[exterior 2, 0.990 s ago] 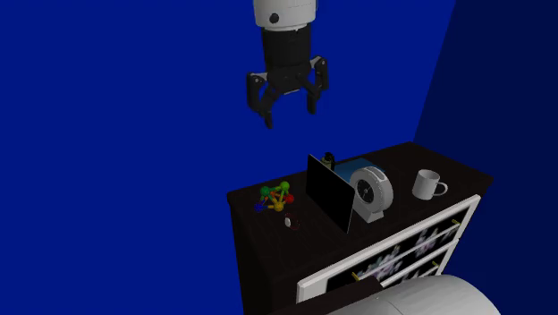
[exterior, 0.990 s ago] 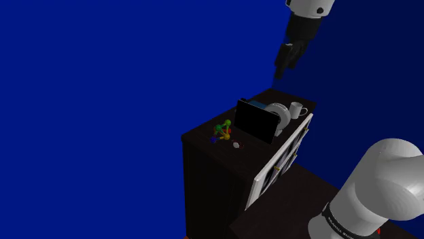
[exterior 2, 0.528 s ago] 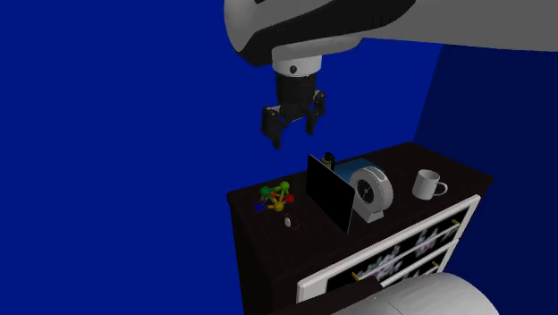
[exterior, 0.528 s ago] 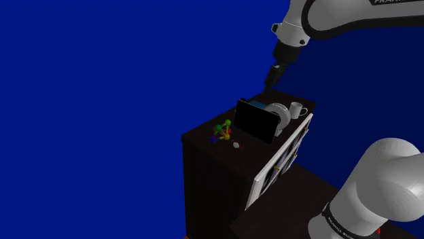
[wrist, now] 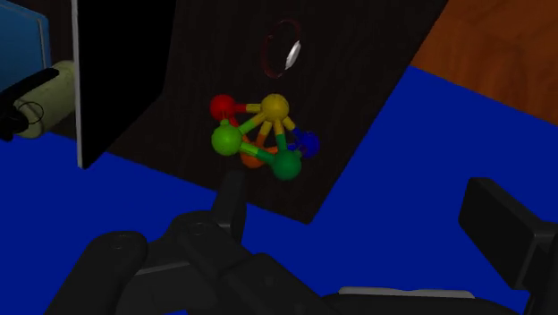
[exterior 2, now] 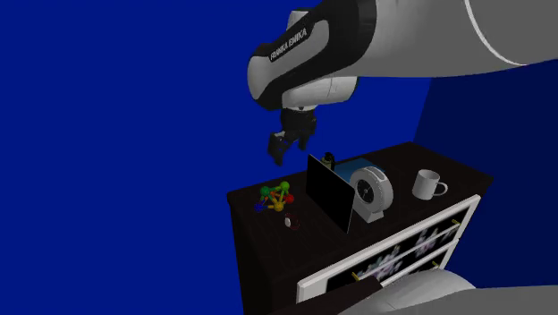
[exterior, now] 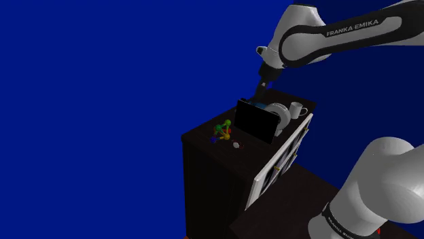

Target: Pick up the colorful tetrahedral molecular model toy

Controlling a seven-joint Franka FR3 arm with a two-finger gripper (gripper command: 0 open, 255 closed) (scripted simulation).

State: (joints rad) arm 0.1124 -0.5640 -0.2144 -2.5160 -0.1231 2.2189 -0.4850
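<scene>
Overhead, hovers with the gripper (exterior 2: 288,148) spread wide and empty, well above the dark cabinet (exterior: 207,180). Looks down between both fingers onto the colourful ball-and-stick toy (wrist: 259,136), untouched at the cabinet top's end on the shoulder view's left. Finds a small pale ring (wrist: 284,49) just beside the toy, then a black panel (exterior 2: 327,191) and a white mug (exterior 2: 428,184) toward the second exterior view's right.
</scene>
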